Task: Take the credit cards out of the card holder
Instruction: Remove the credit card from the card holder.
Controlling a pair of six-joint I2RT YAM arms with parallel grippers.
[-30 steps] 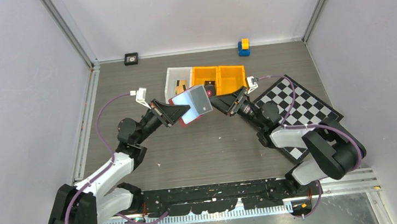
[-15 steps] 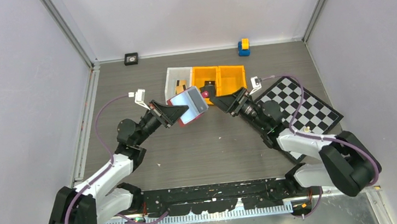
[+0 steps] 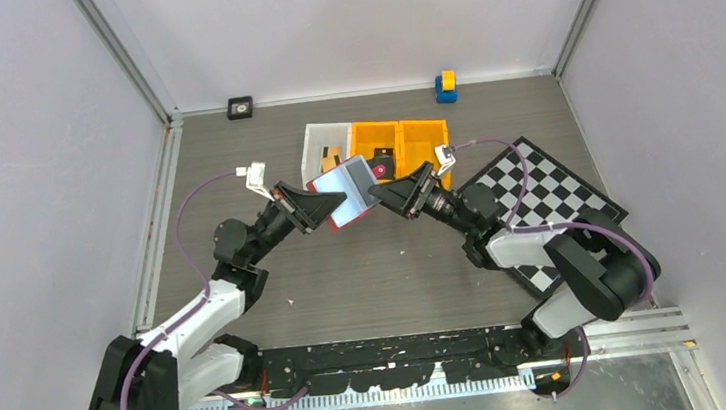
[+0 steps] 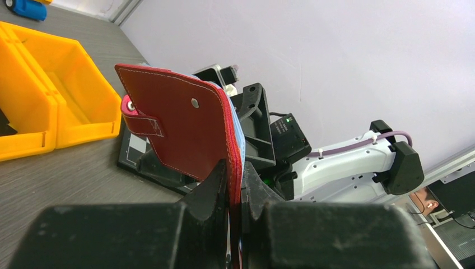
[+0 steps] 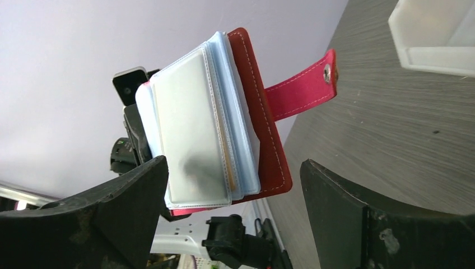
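Note:
The red card holder (image 3: 348, 191) hangs open above the table, its snap tab (image 5: 302, 84) sticking out. My left gripper (image 3: 331, 208) is shut on the holder's red cover (image 4: 179, 129), pinching its lower edge. In the right wrist view the pale clear sleeves (image 5: 193, 140) fan out toward the camera. A thin tan edge of a credit card (image 5: 226, 162) shows between two sleeves. My right gripper (image 3: 383, 195) is open, its fingers spread on either side of the holder's free end (image 5: 232, 168) without touching it.
A white bin (image 3: 318, 139) holding tan and black pieces and two orange bins (image 3: 423, 139) stand just behind the holder. The chequered board (image 3: 549, 197) lies at the right under the right arm. A blue and yellow block (image 3: 445, 87) sits by the back wall.
My right gripper has barely moved and is still by the holder's free end. The left gripper has kept its grip, and the holder has hardly moved.

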